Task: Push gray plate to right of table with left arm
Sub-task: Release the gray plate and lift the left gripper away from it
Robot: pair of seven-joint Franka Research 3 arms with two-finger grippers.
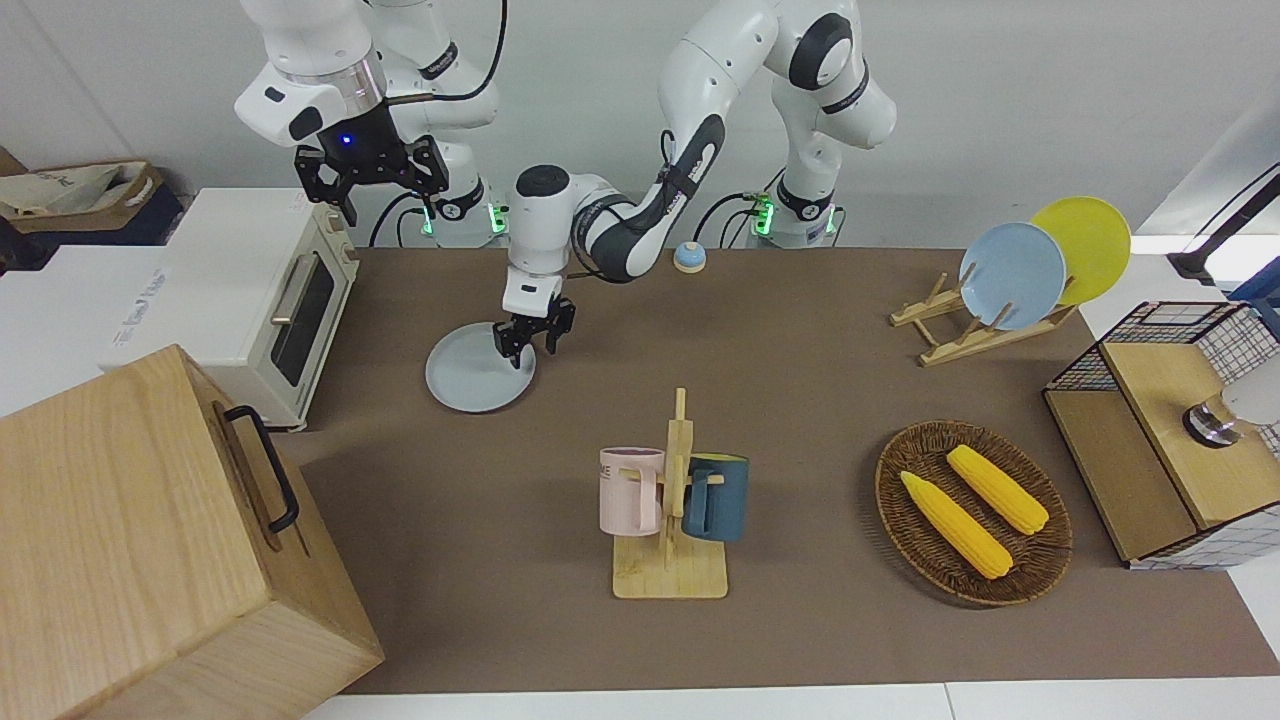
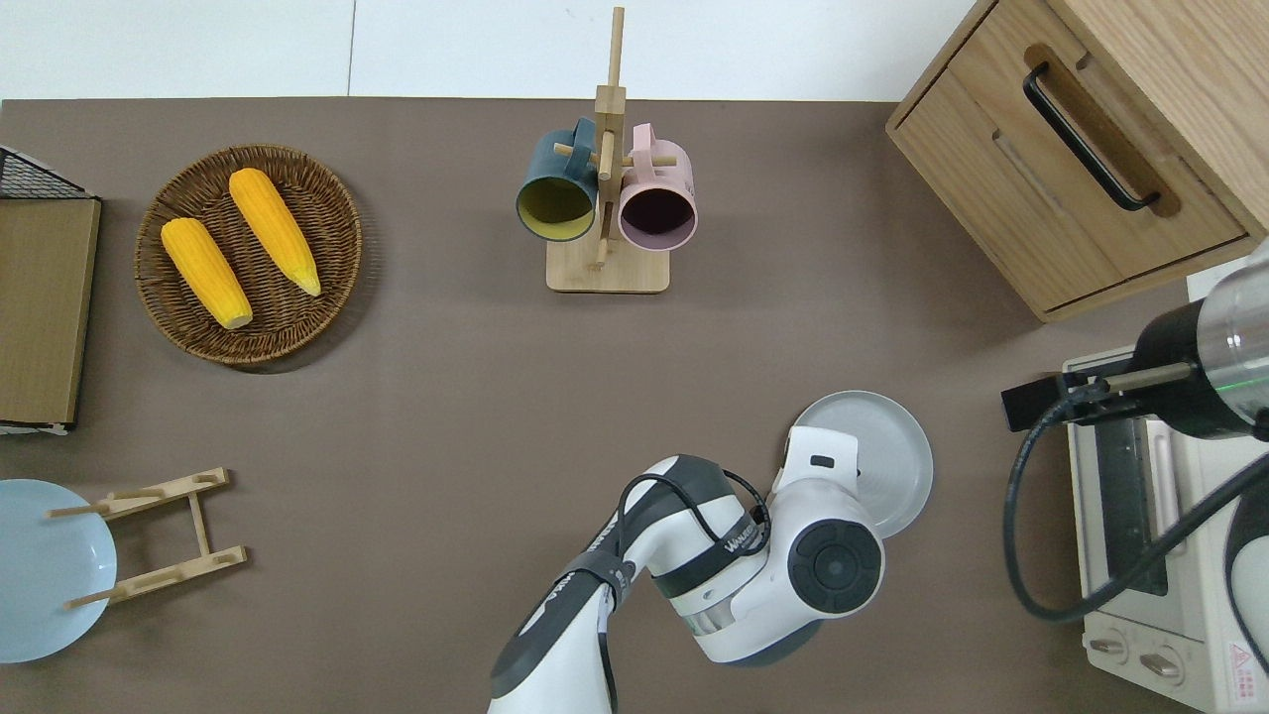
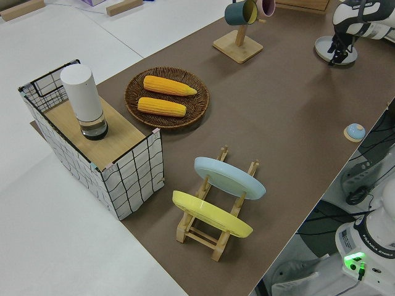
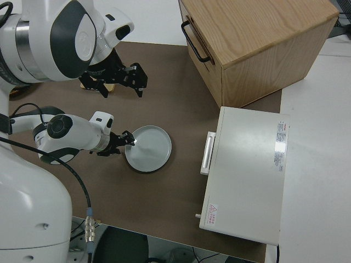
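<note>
The gray plate [image 1: 470,372] [image 2: 887,451] [image 4: 151,149] lies flat on the brown table [image 1: 800,380], toward the right arm's end and near the robots' edge. My left gripper [image 1: 527,345] [image 4: 122,143] is at the plate's rim on the side toward the left arm's end, with its fingers spread and nothing between them. In the overhead view the left arm's wrist [image 2: 828,555] hides the gripper and part of the plate. The right gripper [image 1: 370,185] is parked and open.
A white toaster oven [image 1: 250,290] stands beside the plate at the right arm's end, with a wooden cabinet [image 1: 150,540] farther from the robots. A mug rack [image 1: 670,500] is mid-table. A corn basket [image 1: 973,512] and a plate rack [image 1: 960,330] are at the left arm's end.
</note>
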